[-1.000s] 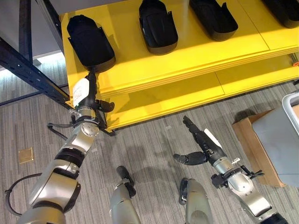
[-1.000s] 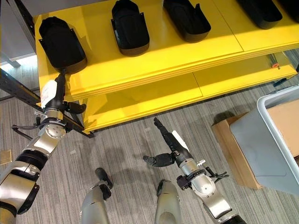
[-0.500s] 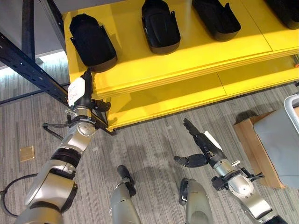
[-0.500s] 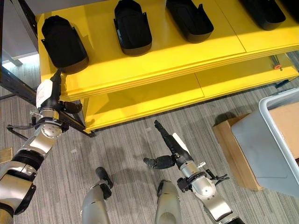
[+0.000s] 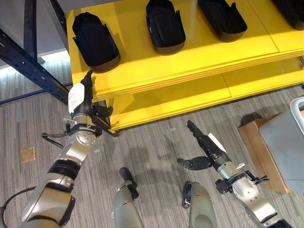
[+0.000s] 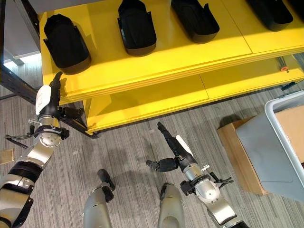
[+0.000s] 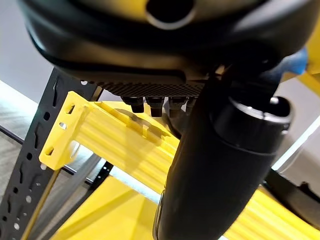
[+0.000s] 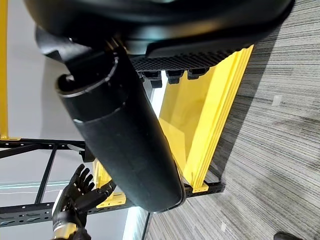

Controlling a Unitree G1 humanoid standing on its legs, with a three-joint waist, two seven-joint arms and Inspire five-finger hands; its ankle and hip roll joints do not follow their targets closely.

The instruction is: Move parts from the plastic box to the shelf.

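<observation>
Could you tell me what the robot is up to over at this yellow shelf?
It is stocking the yellow shelf with black parts. Several parts sit in a row on the top level, and the left hand is raised with straight fingers at the shelf's front edge, just below the leftmost part, holding nothing. The right hand hangs open and empty above the carpet. The grey plastic box stands off to the robot's right.

Plastic box [image 6: 285, 137] ran off right edge; its inside could be seen only in part. Black part [image 5: 290, 5] at far right of shelf [image 5: 190, 57] was cut off by top corner. Left hand [image 5: 83, 97] fingertips reached up to shelf's front edge; touching or not, too small to tell. Lower shelf [image 5: 190, 99] back part lay hidden under top one.
</observation>
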